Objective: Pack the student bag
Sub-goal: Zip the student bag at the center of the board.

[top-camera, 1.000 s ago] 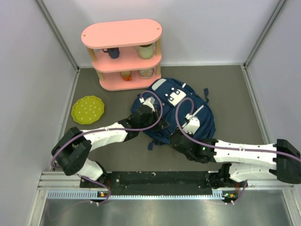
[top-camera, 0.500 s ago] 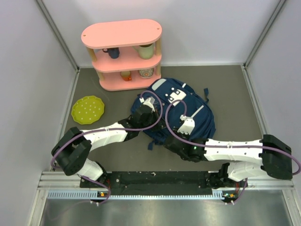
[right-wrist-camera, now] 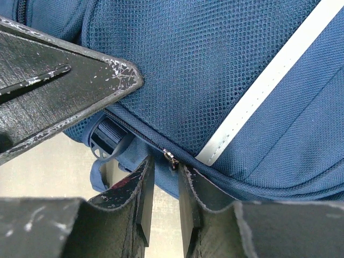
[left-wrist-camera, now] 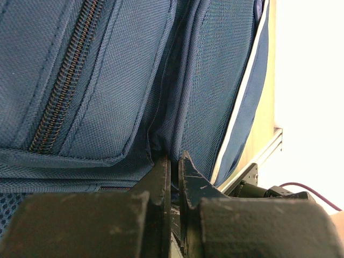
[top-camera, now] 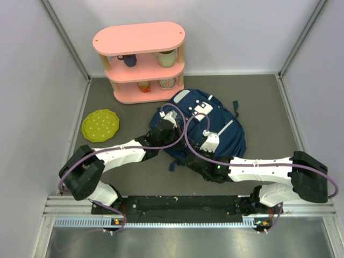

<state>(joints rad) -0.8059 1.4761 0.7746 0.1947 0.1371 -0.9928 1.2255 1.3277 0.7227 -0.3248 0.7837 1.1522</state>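
Note:
The navy-blue student bag lies flat on the grey floor in front of both arms. My left gripper is at the bag's near left side and is shut on a fold of its fabric, next to a closed zipper. My right gripper is at the bag's near edge, just right of the left one. Its jaws stand a narrow gap apart, with a small metal zipper pull at their tips, touching neither clearly. The bag's mesh and a white stripe fill that view. The left gripper's finger shows at the upper left.
A pink three-tier shelf with mugs stands at the back left. A yellow-green plate lies on the floor to the left. A strap with a plastic buckle hangs by the right gripper. White walls close in on three sides.
My right gripper has moved left along the bag's near edge, closer to the left gripper. The left arm and the bag have stayed put.

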